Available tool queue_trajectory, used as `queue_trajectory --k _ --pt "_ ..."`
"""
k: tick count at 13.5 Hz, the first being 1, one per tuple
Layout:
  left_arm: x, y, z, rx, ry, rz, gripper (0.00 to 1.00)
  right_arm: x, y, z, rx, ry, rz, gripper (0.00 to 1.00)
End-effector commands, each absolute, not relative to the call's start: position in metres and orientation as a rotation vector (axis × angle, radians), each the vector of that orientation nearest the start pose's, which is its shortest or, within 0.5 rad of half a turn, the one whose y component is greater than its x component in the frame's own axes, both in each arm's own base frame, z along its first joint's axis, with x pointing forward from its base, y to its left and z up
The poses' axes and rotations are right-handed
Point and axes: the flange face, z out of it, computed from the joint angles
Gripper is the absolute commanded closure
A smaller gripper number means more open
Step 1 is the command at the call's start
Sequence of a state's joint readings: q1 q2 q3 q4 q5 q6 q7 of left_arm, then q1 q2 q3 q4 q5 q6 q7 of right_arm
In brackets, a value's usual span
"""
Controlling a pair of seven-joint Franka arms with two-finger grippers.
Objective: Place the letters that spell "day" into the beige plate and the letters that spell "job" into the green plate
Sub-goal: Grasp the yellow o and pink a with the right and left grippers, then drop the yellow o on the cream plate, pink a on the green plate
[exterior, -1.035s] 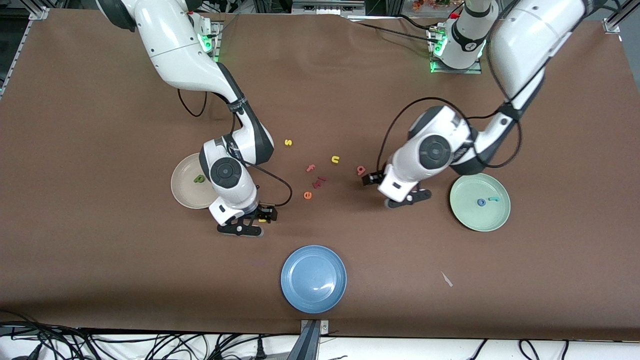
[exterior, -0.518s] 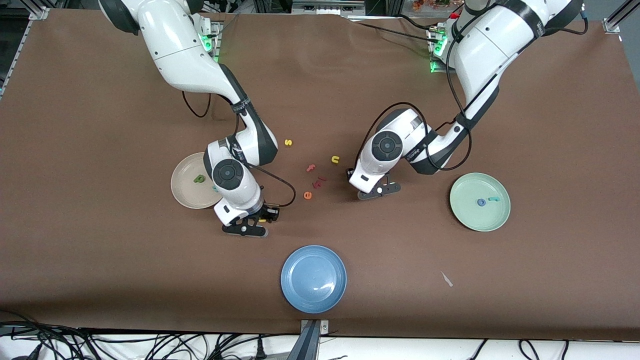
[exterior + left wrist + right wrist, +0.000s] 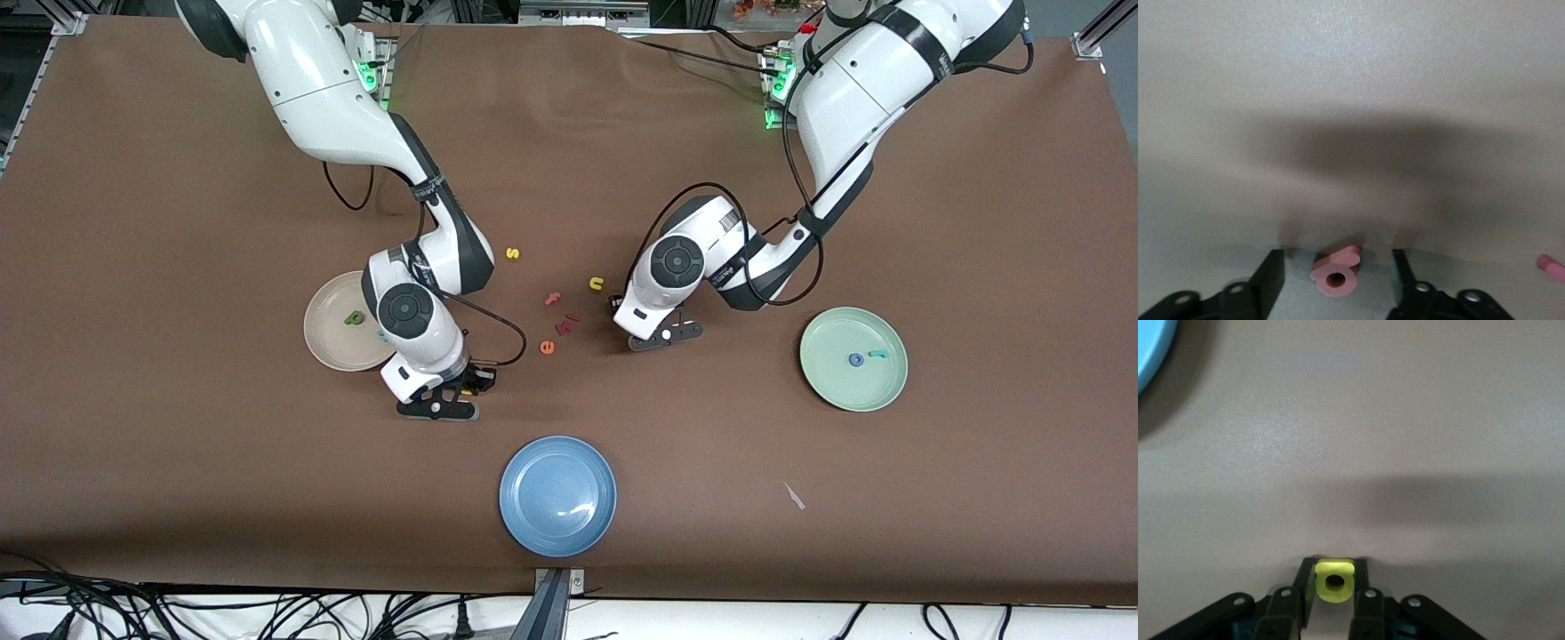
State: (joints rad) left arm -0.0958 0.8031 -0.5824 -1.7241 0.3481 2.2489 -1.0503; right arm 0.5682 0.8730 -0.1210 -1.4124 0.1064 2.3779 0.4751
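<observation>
My right pincer point(image 3: 1333, 603) is down at the counter point(image 3: 178, 462) just beside the beige plate point(image 3: 331, 347), on the side nearer the front camera, its fingers pressed against both sides of the yellow "a" point(image 3: 1334, 581); the green "d" point(image 3: 355, 317) already lies in that plate. My left pincer point(image 3: 1338, 283) is low over the middle of the counter with its fingers standing apart on either side of the pink "b" point(image 3: 1336, 273), not touching it, close to the yellow "n" point(image 3: 596, 284). The blue "o" point(image 3: 855, 360) and the teal "j" point(image 3: 878, 354) lie in the green plate point(image 3: 836, 391) toward the left arm's end, and the blue plate point(image 3: 557, 495) sits nearest the front camera.
</observation>
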Motion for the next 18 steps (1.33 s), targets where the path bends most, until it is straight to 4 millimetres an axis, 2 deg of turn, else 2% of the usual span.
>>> queue_trajectory --k 1,3,4,7,9,10,12,13,14,15,16,18 --pt "0.532 -0.377 0.166 -3.103 -0.377 0.267 0.54 0.661 0.326 0.219 -3.128 0.079 -0.084 0.84" --pt "0.533 -0.376 0.165 -3.102 -0.378 0.266 0.67 0.662 0.296 0.234 -3.184 0.075 0.009 0.85" --pt "0.533 -0.376 0.165 -3.102 -0.378 0.266 0.70 0.662 0.274 0.244 -3.207 0.056 0.033 0.85" --pt "0.533 -0.376 0.165 -3.101 -0.378 0.267 0.81 0.641 0.208 0.268 -3.229 -0.006 0.103 0.85" --pt "0.535 -0.373 0.167 -3.099 -0.385 0.265 0.84 0.608 0.170 0.267 -3.218 -0.025 0.190 0.85" --pt "0.540 -0.369 0.171 -3.100 -0.391 0.257 0.84 0.591 0.155 0.257 -3.216 0.002 0.216 0.85" --pt "0.559 -0.350 0.191 -3.110 -0.436 0.209 0.84 0.564 0.141 0.235 -3.211 0.025 0.227 0.81" --pt "0.570 -0.337 0.206 -3.112 -0.458 0.183 0.84 0.557 0.140 0.230 -3.212 0.029 0.256 0.71" --pt "0.581 -0.318 0.221 -3.108 -0.466 0.174 0.84 0.551 0.138 0.224 -3.214 0.030 0.283 0.42" --pt "0.591 -0.296 0.236 -3.097 -0.458 0.174 0.84 0.550 0.136 0.222 -3.215 0.033 0.293 0.08" --pt "0.604 -0.265 0.250 -3.078 -0.447 0.173 0.84 0.550 0.136 0.224 -3.214 0.032 0.300 0.00" --pt "0.623 -0.194 0.263 -3.057 -0.398 0.228 0.84 0.559 0.142 0.245 -3.206 0.045 0.328 0.00"
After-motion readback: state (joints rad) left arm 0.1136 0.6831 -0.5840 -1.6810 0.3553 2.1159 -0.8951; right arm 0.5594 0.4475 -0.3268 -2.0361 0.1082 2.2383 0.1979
